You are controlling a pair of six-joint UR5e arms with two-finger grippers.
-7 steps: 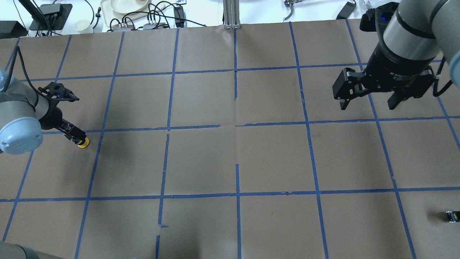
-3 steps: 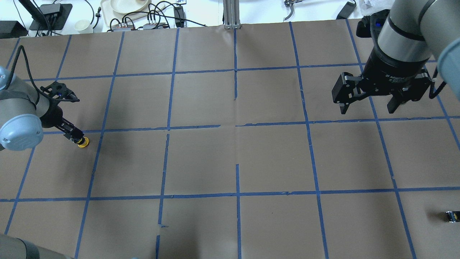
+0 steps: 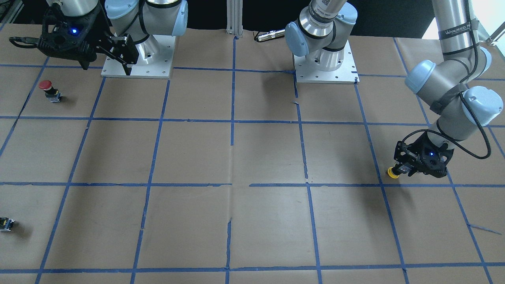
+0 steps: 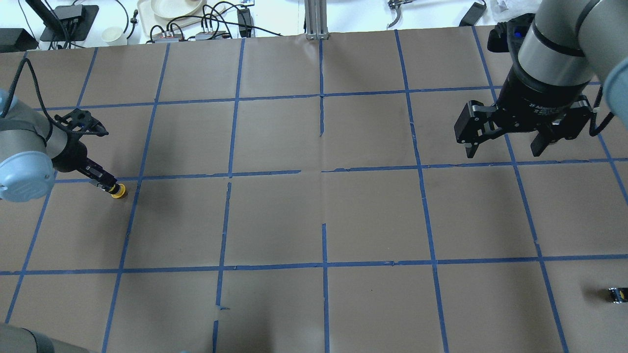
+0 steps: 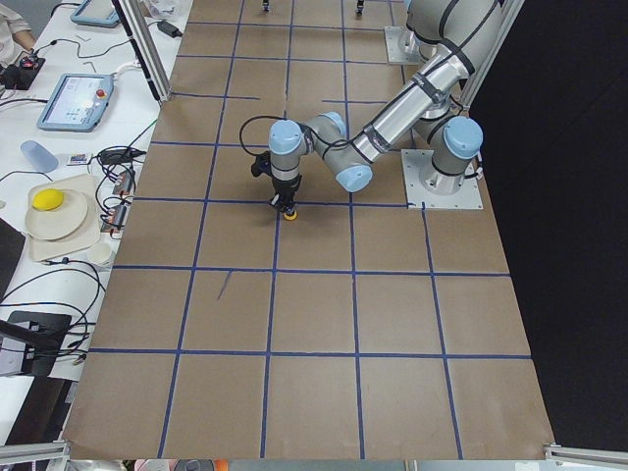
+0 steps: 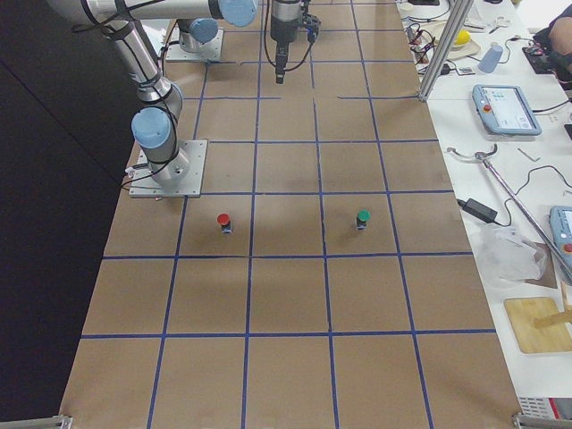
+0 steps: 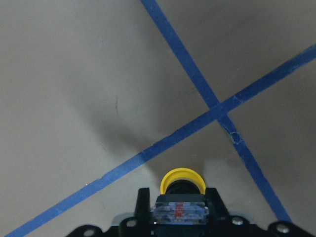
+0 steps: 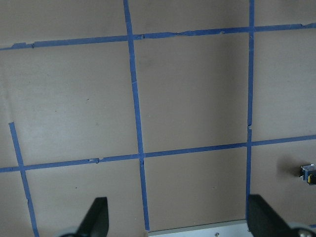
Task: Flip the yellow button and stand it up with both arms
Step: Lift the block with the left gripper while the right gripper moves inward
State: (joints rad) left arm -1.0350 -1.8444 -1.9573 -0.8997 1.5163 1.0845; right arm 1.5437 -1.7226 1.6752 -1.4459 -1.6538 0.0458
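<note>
jaws of our left gripper [image 4: 104, 185] pinched the button [image 4: 117, 191] by its body, cap pointing straight out along them; our right gripper [image 4: 505, 149], jaws spread, hung well apart.

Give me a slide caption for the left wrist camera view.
Left gripper holds the yellow button by its body, near crossed blue tape lines.

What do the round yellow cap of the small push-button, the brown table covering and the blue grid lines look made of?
Yellow button cap: probably smooth moulded plastic; even colour, soft sheen.
Brown table covering: likely matte paper; creases and seams show.
Blue grid lines: adhesive tape, it seems; torn, ragged ends and gaps.
</note>
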